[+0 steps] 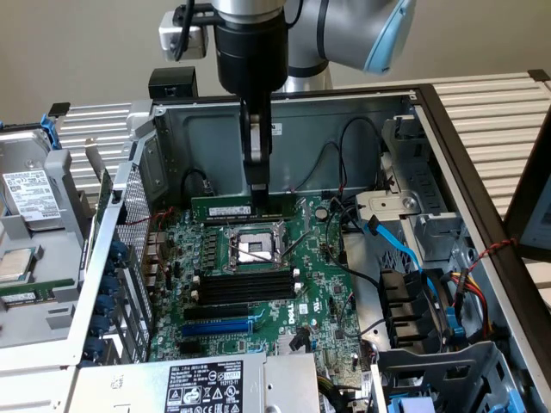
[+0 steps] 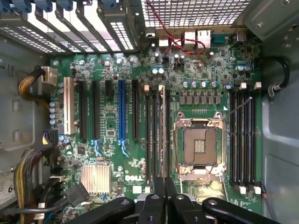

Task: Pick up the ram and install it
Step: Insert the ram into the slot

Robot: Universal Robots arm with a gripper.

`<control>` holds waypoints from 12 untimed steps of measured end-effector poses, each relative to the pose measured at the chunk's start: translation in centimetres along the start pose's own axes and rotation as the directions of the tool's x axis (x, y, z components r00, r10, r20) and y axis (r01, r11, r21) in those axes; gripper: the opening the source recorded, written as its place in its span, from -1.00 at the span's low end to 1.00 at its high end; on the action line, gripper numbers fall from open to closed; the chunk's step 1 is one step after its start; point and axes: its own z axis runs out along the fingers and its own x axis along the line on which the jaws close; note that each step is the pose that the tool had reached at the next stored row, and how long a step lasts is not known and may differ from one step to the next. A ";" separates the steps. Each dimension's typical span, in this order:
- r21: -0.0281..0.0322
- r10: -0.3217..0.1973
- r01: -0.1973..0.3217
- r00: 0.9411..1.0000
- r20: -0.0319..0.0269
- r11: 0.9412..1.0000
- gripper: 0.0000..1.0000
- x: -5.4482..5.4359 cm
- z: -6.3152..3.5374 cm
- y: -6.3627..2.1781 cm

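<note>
- Ram [image 1: 228, 210]: you are looking at a long, thin green board with a white label. It is standing on edge just beyond the CPU socket [image 1: 250, 248] in the exterior view.
- You are handling a light, stiff, fragile part. By its build, you should be taking it by the top edge near mid-length, sparing chips and contacts.
- Gripper [image 1: 257, 193]: its fingers are pinching nearly together on that top edge, as far as you are seeing.

Arm [image 1: 344, 21]: silver-grey tube, lt-blue joint cap; black cyl wrist; white cam box [image 1: 181, 39] w/ black cable; tool [image 1: 258, 191] black, slim fingers [image 2: 159, 189], round pivot screws on linkages
</note>
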 end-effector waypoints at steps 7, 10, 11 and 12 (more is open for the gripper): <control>0.000 0.002 -0.002 1.000 0.000 1.000 -0.76 0.1 1.27 0.00; 0.000 0.002 -0.002 1.000 0.000 1.000 -0.76 0.3 1.78 0.00; 0.000 0.002 -0.002 1.000 0.000 1.000 -0.76 0.5 1.89 -0.01; 0.000 0.002 -0.002 1.000 0.000 1.000 -0.76 0.6 2.01 -0.02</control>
